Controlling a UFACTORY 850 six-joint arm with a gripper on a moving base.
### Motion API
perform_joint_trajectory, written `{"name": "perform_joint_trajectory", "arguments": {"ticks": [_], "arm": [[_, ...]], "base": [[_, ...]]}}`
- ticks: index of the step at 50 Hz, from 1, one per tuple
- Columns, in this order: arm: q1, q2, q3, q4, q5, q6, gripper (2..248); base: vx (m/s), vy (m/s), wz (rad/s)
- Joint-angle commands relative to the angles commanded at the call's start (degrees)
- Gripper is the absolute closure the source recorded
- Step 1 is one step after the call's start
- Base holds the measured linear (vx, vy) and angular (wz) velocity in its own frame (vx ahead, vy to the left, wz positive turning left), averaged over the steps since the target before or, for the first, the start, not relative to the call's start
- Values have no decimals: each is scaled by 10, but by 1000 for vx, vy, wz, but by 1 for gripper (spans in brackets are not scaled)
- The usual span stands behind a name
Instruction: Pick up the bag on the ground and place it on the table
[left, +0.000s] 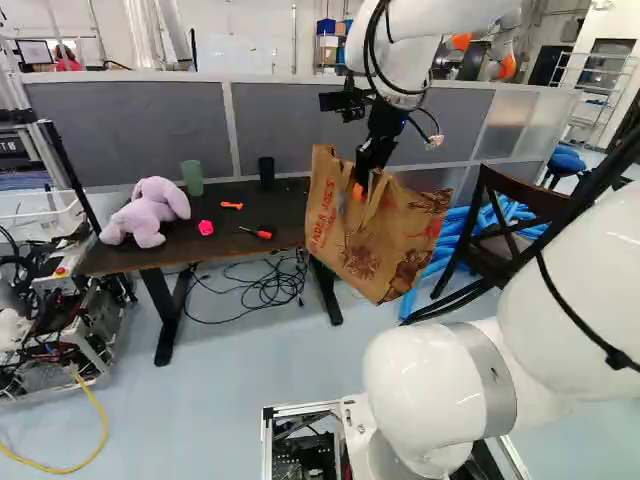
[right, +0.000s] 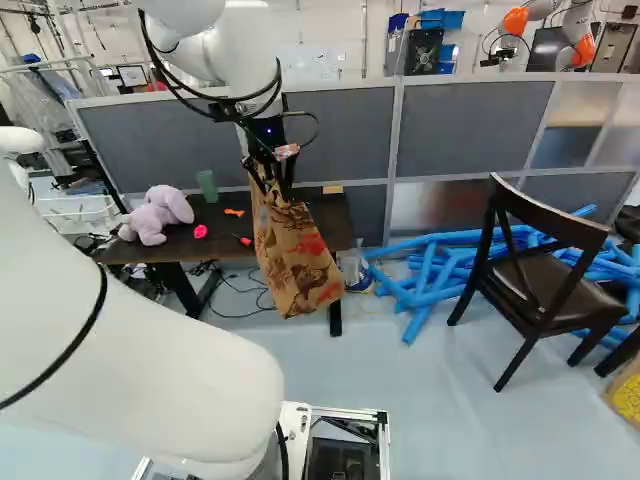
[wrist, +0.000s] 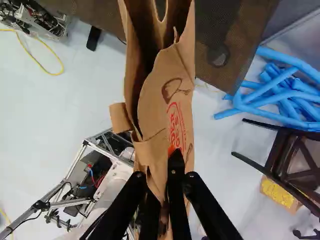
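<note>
- The end effector (left: 365, 176), at the upper middle of the left base view, has the bag (left: 385, 238) pinched between its two fingers.
- In the wrist view the brown paper runs in between the fingers of the end effector (wrist: 162, 175), and the rest of the bag spreads out ahead of them, creased, with folds standing apart.
- The bag hangs tilted in the air, right of the middle in the left base view and just left of the middle in the right base view.
- It overlaps the right end of the worktop (left: 205, 255) in the left base view, its lower part reaching below the tabletop; whether it touches the edge I cannot tell.
- On the worktop, towards its left end in the left base view, sits a purple plush rabbit (left: 150, 211).
- Right of the rabbit stand a green cup (left: 192, 178) and a black cup (left: 266, 172), near the back edge.
- Nearer the front lie a pink object (left: 206, 228), an orange object (left: 231, 205) and an orange and black tool (left: 258, 232).
- Dark cables (left: 262, 290) lie tangled on the floor under the worktop.
- A dark chair (right: 545, 275) stands at the right of the right base view, with blue tubes (right: 430, 280) heaped behind and beside it.
- A grey partition (left: 130, 125) runs behind the worktop.
- Another robot (right: 578, 25) shows at the upper right of the right base view, beyond the partition.
</note>
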Motion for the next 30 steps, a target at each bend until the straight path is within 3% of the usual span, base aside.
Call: {"name": "perform_joint_trajectory", "arguments": {"ticks": [30], "arm": [[0, 0, 0, 0, 0, 0, 229]], "base": [[131, -3, -5]]}}
